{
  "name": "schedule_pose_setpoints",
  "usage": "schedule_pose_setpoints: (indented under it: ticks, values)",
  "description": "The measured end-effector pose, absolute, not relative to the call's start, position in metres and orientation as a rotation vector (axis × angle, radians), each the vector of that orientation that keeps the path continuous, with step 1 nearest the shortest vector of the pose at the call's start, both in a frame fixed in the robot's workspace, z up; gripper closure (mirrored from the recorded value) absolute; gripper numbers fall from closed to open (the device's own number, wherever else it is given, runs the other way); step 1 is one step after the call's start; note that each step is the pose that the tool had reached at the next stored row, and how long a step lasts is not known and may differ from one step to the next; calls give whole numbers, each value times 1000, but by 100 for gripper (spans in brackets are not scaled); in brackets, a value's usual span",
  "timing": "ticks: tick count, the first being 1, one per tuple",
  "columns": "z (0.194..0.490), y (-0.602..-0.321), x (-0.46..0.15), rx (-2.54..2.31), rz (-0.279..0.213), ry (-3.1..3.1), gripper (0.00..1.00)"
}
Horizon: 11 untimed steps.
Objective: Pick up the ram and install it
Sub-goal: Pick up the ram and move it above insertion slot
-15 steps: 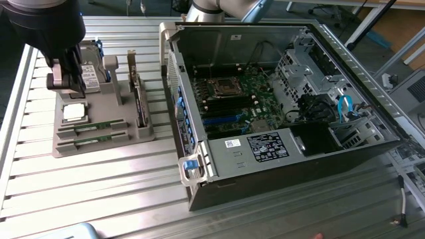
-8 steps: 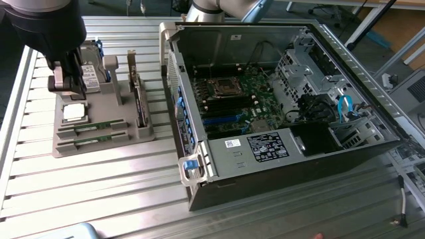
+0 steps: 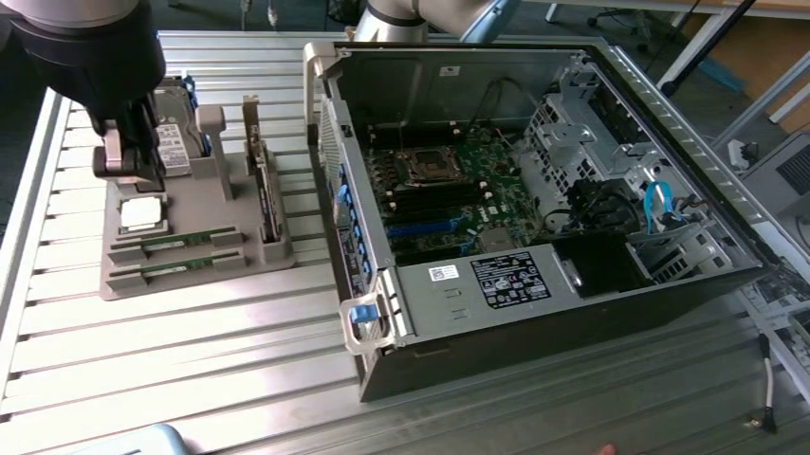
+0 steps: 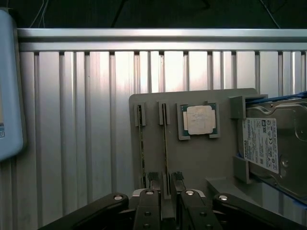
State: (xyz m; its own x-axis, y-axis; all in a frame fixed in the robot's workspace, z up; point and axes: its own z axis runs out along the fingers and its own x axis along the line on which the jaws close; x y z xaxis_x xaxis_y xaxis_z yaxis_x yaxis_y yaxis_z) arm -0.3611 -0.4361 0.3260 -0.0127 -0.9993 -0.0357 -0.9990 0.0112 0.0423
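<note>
We see the pincer [image 4: 165, 179] with its two fingers [image 4: 153, 178] standing slightly apart and holding nothing. In the wrist view, the ram [image 4: 165, 139] runs in line with the gap between them. It is a thin green stick that stands on its edge in a slot of the grey holder [image 4: 201, 158]. We cannot tell if the fingertips touch the holder or hang above it.

In the exterior view, the pincer [image 3: 127, 171] is over the holder's far part, near the hard drive [image 3: 171, 142]. The ram [image 3: 171, 242] lies in its slot on the near part of the holder.

A second ram stick [image 4: 140, 139] stands in the neighbouring slot, parallel to the first and on the side away from the processor. The square silver processor [image 4: 199, 120] sits in its own pocket, just beside the ram. The hard drive with its white label rests beyond the processor. In the exterior view, an expansion card [image 3: 262, 190] stands upright on the holder's edge toward the computer.

The holder lies on a ribbed aluminium desk [image 3: 190, 351]. On the exterior view's right, the open computer case [image 3: 443, 284] lies on its side with the motherboard [image 3: 469, 180] exposed. A light blue object [image 4: 7, 86] rests on the desk, well apart from the holder.
</note>
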Motion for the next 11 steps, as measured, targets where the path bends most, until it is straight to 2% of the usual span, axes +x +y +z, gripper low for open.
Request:
schedule_pose_setpoints:
  ticks: [11]
  values:
    - [323, -436, -361, 2204, -87, -2231, 76]
